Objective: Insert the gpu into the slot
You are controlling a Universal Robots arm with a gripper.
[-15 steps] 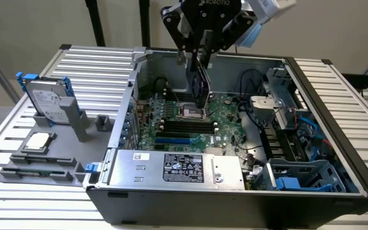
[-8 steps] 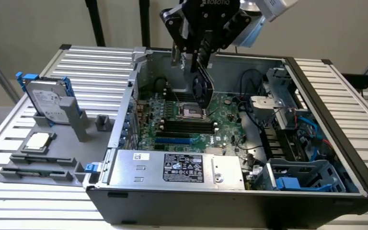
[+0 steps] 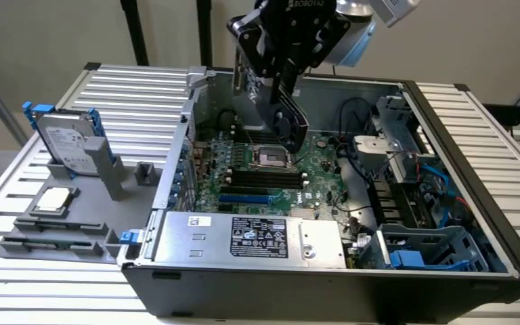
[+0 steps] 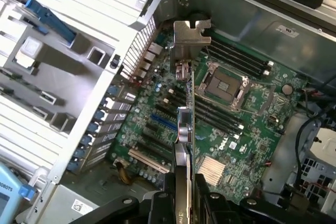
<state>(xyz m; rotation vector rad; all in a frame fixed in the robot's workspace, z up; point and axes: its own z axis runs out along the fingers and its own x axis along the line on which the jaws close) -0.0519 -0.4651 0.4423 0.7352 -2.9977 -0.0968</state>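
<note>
The step in hand looks like the carry-and-align stage; the gripper [image 3: 276, 91] is clamped on the gpu [image 3: 283, 118] and holds it in the air over the open computer case [image 3: 332, 292], the card hanging edge-down below the fingers; in the wrist view the gpu [image 4: 185, 129] runs edge-on away from the gripper [image 4: 181, 203], its silver bracket [image 4: 191, 38] at the far end.

The slot [image 3: 244, 200], a bright-blue strip on the green motherboard [image 3: 319, 172], lies below the gripper and off toward the exterior view's left and nearer that camera; in the wrist view the slot [image 4: 164, 121] sits just to one side of the card's line, at a steep angle to it, not under it; card and slot are well apart in height, so nothing is seated yet.

By my judgement, seating calls for the card's lower edge to stand directly over the blue strip, parallel along its whole length, with the bracket end toward the case's rear wall, before any downward press.

Directly beneath the gripper are the square CPU socket [image 3: 269, 157] and the black memory slots [image 3: 262, 177], which could be mistaken for the target; the silver power-supply box [image 3: 251, 237] lies beyond the slot and crowds that side; loose cables [image 3: 357, 115] hang to the exterior view's right of the gripper; a hard drive [image 3: 66, 142] stands outside the case, well away.
</note>
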